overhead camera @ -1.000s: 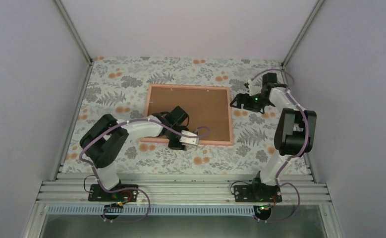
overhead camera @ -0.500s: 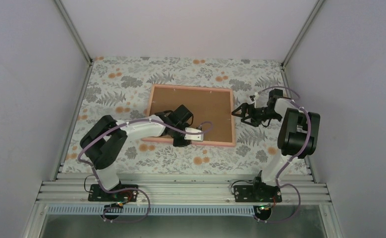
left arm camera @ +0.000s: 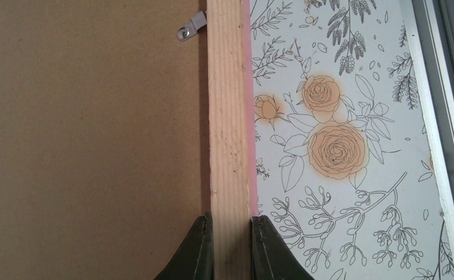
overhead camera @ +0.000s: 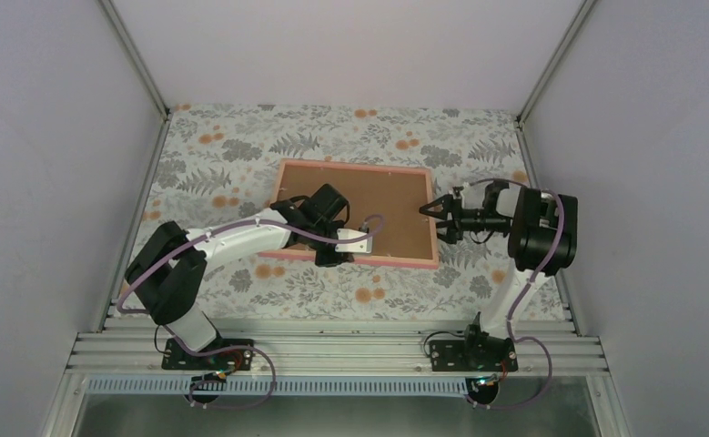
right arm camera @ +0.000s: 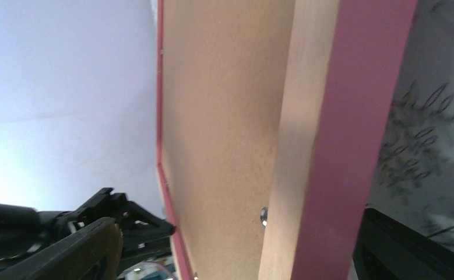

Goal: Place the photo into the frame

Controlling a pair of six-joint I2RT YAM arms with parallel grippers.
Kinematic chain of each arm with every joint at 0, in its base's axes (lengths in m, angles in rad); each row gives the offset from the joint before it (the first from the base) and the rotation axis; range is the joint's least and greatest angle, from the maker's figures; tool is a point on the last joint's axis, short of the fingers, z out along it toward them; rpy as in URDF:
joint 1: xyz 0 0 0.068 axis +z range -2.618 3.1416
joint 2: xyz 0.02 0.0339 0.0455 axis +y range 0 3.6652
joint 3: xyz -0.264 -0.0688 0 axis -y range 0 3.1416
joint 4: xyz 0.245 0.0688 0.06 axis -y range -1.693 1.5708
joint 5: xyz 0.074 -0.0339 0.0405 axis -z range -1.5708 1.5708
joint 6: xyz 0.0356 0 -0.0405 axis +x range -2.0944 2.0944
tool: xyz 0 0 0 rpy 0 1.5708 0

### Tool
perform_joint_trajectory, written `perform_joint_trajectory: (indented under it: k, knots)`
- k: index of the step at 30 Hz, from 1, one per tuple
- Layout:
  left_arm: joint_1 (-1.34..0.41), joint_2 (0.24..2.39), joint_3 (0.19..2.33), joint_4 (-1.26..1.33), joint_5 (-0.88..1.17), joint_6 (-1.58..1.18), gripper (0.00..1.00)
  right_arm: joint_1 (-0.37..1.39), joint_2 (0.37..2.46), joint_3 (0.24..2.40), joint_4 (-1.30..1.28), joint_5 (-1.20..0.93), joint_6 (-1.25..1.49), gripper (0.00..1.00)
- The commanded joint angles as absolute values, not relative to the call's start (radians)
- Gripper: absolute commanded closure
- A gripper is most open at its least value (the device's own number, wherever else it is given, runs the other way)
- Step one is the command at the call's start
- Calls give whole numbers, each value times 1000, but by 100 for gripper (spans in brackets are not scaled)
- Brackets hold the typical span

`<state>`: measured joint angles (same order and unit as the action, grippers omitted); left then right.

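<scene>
The pink frame [overhead camera: 355, 165] is face down with its near edge lifted off the flowered cloth, its brown backing board [overhead camera: 382, 205] up. The photo is not in view. My left gripper [overhead camera: 330, 257] is shut on the frame's near bar; in the left wrist view the fingertips [left arm camera: 203, 233] pinch the pale wooden bar [left arm camera: 230, 116] from both sides, the gripper [left arm camera: 231, 224] centred on it. My right gripper [overhead camera: 441, 221] is open at the frame's right edge. In the right wrist view it [right arm camera: 242, 251] straddles the pink edge [right arm camera: 352, 116], one finger [right arm camera: 90, 251] on each side.
A small metal clip [left arm camera: 190, 29] sits on the backing board by the bar. The metal rail [left arm camera: 440, 116] at the table's near edge runs well clear of the frame. Grey walls enclose the table on the left, back and right.
The frame has slid and turned a little to the right with my left gripper on it. My right gripper has swung from the back right down to the frame's right edge.
</scene>
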<state>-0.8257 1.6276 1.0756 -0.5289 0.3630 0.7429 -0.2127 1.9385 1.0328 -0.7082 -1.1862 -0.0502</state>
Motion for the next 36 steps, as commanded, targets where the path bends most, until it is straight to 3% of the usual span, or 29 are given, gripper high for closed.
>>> perform_joint_trajectory:
  k: [1,11,15,19,23,28,31,36]
  knots:
    - [-821,1581,1135,-451,420,764,98,-219,1966,965,-590,-1393,74,8]
    - [-824,1584,1117,-438,402,793,98,-142,2052,974,-506,-1486,186,32]
    - [-823,1577,1112,-433,380,786,98,-138,2046,985,-510,-1499,193,53]
    - [-813,1554,1096,-427,297,777,98,-138,2027,1062,-630,-1493,94,63]
    - [-788,1517,1093,-416,237,769,95,-137,1999,1095,-656,-1505,88,83]
    - [-749,1495,1169,-495,191,753,63,-137,1992,1209,-763,-1541,-6,96]
    - [-713,1481,1245,-569,178,732,30,-138,1997,1314,-863,-1559,-82,96]
    - [-599,1454,1384,-634,148,651,1,-139,2008,1531,-1028,-1603,-219,96]
